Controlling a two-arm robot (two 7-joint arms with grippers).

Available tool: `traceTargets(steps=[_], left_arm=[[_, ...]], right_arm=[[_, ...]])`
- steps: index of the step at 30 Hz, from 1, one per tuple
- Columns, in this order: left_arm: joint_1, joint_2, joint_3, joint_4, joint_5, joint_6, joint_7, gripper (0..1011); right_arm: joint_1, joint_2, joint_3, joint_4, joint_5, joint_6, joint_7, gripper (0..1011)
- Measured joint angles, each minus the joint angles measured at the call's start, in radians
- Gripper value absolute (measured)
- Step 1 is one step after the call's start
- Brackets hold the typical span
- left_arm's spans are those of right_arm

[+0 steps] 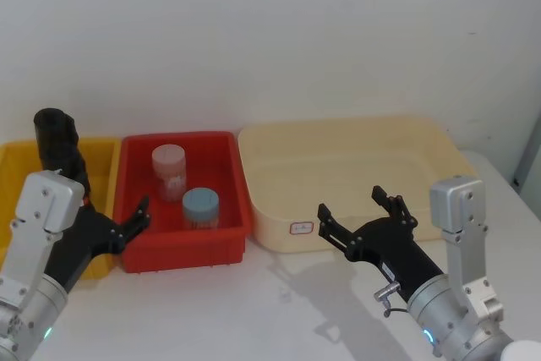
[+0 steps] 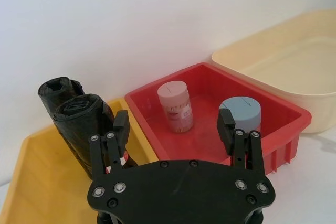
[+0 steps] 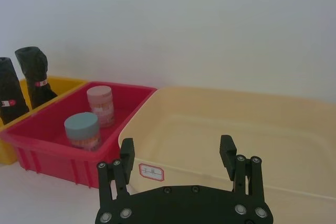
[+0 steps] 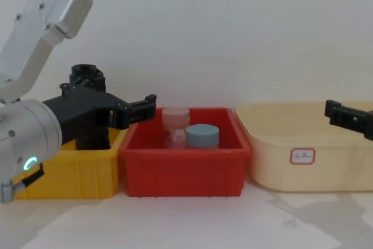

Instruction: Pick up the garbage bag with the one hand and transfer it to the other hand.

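Black plastic on end in the yellow bin (image 2: 37, 182): the garbage bag (image 2: 79, 121) stands with its red-and-white label band low on its side, and a 2nd black roll (image 2: 56, 90) stands just behind it. I have the left gripper (image 2: 174, 121) hanging over the wall between the yellow bin and the red bin (image 2: 286, 142), fingers spread and holding nothing, 1 finger just beside the bag. 2 jars (image 2: 176, 106) stand in the red bin. My right gripper (image 3: 177, 148) hovers before the cream bin (image 3: 220, 119), fingers likewise spread and empty, well apart from the bag.
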Motion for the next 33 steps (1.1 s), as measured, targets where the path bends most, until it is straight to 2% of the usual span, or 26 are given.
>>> traceTargets(steps=[4, 11, 18, 24, 33], left_arm=[[0.0, 0.0, -0.002, 0.0, -0.002, 0.002, -0.003, 1001], [0.025, 0.012, -0.032, -0.025, -0.027, 0.02, -0.006, 1001], [0.094, 0.04, -0.098, -0.077, -0.071, 0.047, 0.008, 1001], [0.124, 0.052, -0.141, -0.091, -0.102, 0.063, 0.011, 1001], [0.106, 0.042, -0.162, -0.056, -0.126, 0.066, -0.006, 1001]], right_arm=[[0.0, 0.0, 0.0, 0.0, 0.0, 0.0, 0.0, 1000], [0.0, 0.0, 0.0, 0.0, 0.0, 0.0, 0.0, 1000], [0.0, 0.0, 0.0, 0.0, 0.0, 0.0, 0.0, 1000], [0.0, 0.0, 0.0, 0.0, 0.0, 0.0, 0.0, 1000], [0.0, 0.0, 0.0, 0.0, 0.0, 0.0, 0.0, 1000]])
